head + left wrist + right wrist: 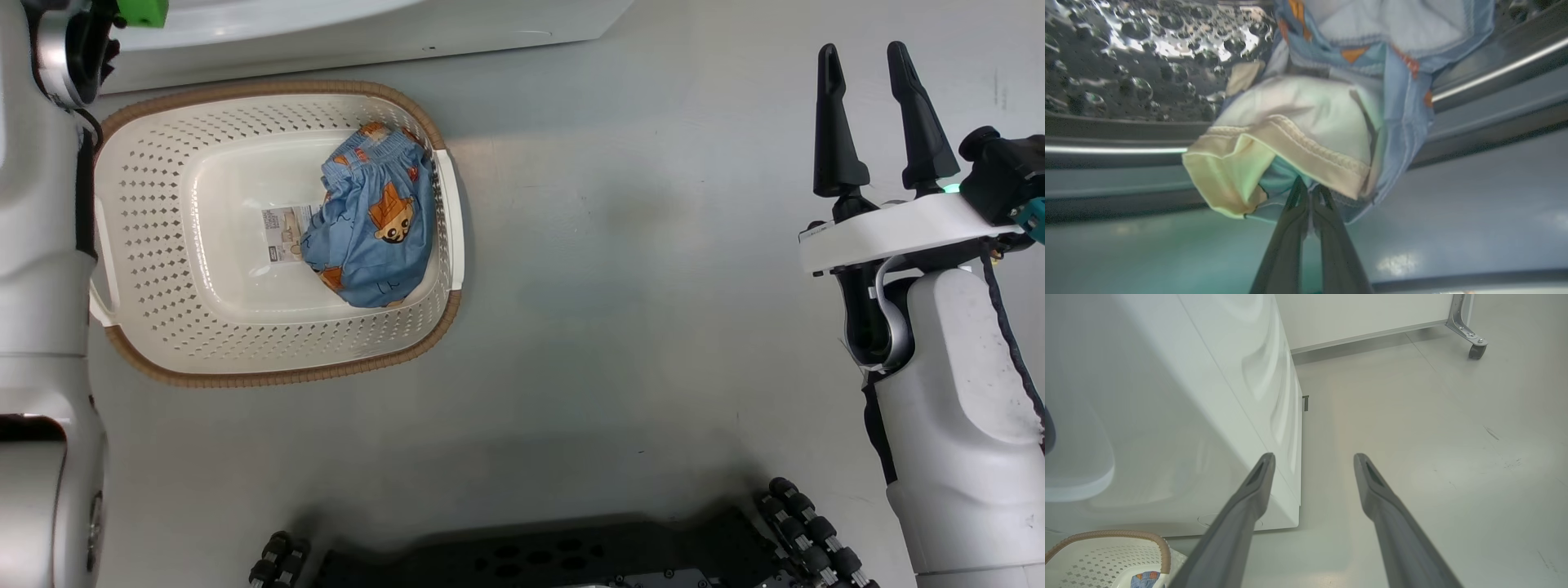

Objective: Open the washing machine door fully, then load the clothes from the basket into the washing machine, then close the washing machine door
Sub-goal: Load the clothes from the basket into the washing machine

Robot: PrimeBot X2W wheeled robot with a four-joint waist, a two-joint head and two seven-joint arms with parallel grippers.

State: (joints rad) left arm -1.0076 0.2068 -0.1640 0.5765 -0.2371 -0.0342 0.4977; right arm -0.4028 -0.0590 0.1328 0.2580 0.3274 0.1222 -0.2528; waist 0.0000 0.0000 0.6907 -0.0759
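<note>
The washing machine is the largest thing. In the right wrist view its white front and side stand to the left of the right gripper. That gripper's two fingers are spread wide over bare grey floor with nothing between them.

The left wrist view looks inside the machine: the dimpled steel drum and its grey ring lie beyond the left gripper. Its fingers are pressed together. Just past their tips, touching them, hangs a pale-lined garment, light blue with orange marks, bunched in front of the drum mouth. Whether the tips pinch its hem cannot be told.

The head view takes in the basket on the floor, well to the left of the right gripper and just in front of the machine's base. A blue garment with a cartoon animal lies in the side of the basket nearer that gripper, overlapping a paper label.

In the right wrist view, one basket corner shows at the lower left of the fingers.
</note>
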